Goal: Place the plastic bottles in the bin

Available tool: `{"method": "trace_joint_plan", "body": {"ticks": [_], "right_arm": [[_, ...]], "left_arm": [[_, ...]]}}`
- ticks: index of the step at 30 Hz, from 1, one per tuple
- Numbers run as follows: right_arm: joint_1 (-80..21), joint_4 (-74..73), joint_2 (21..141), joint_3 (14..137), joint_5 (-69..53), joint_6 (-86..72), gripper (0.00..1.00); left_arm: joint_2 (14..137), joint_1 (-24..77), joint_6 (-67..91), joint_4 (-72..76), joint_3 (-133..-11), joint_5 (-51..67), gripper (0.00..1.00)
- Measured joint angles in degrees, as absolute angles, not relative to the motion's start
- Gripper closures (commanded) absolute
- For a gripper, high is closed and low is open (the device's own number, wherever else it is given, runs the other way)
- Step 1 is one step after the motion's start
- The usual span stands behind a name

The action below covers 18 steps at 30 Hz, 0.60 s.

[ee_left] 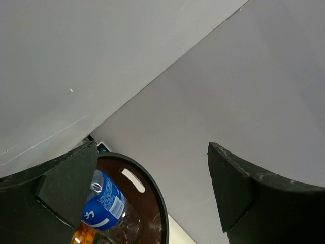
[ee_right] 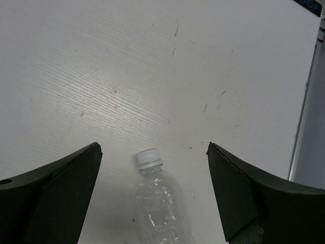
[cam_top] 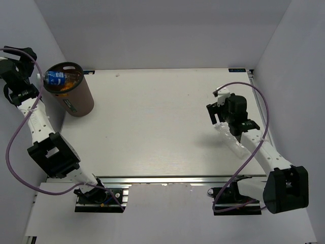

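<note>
- Though standing far left, well apart from the remaining bottle, bin (cam_top: 76, 104) already loaded: blue-label bottle (ee_left: 104, 206) and orange-filled bottle (ee_left: 83, 236) inside
- Left gripper (ee_left: 152, 185): spread wide, empty, above bin's rim
- Right gripper (ee_right: 152, 195): spread, straddling clear white-capped bottle (ee_right: 158, 201) lying on table (cam_top: 152, 127), right side
- Step in hand, likely: grasping it; next, lower, pinch body, carry left

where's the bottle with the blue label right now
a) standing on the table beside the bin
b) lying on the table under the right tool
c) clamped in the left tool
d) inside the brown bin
d: the blue-label bottle lies inside the bin, within its rim, while the left tool above it is open and holds nothing.
</note>
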<state>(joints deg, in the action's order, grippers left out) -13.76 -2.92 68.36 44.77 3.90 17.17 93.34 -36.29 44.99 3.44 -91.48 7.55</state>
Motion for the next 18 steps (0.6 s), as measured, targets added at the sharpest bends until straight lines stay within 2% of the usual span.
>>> {"method": "trace_joint_plan", "body": {"ticks": [5,12,18], "right_arm": [[-10.44,-5.76,67.07,44.82,1.54,22.52,0.11],[-4.49,-16.43,74.24,49.30,-1.52,24.21,0.11],[-2.66,-20.82,76.16,48.97,-1.91,22.24,0.11]], "left_arm": [[93.32,-31.68,40.51,-0.71,-94.35,5.67,0.02],[93.30,-13.63,34.37,-2.96,-97.01,5.58,0.02],[93.25,-1.76,33.74,2.02,-90.59,7.57,0.02]]}}
